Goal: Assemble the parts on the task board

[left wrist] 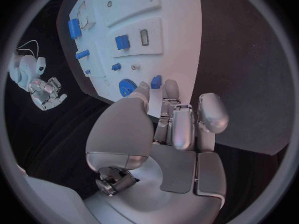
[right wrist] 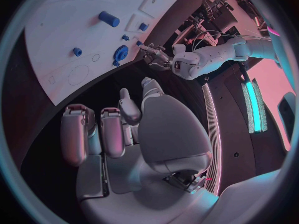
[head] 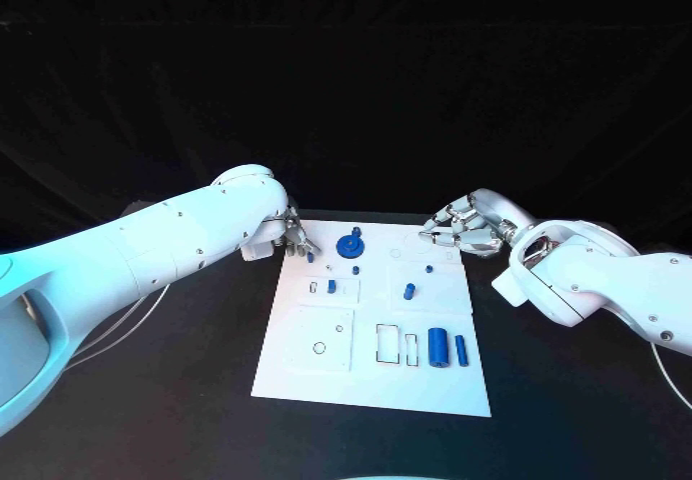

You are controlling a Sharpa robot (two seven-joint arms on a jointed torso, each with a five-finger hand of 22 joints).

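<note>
Looking down on a black table with a white task board lying flat at its middle, between two white arms. Judging by the layout, somewhere partway through — several blue parts already stand in or lie on the board, while a few recesses look unfilled. Blue gear sitting near the far edge of the board, seemingly seated on its post. Small blue pegs dotted across the middle band, one oblong blue piece lying just right of centre. Two blue cylinders resting side by side near the right edge, beside an open rectangular slot — probably still to be filled. Ring outline on the left panel also bare. Left hand hovering at the board's far left corner, fingers reaching toward a small blue piece at the edge; contact with it too unclear to call, nothing visibly held. Right hand poised off the board's far right corner, fingers curled shut and holding nothing. Nothing lying between either hand and the board; only a thin cable trailing across the table beneath the left arm.
</note>
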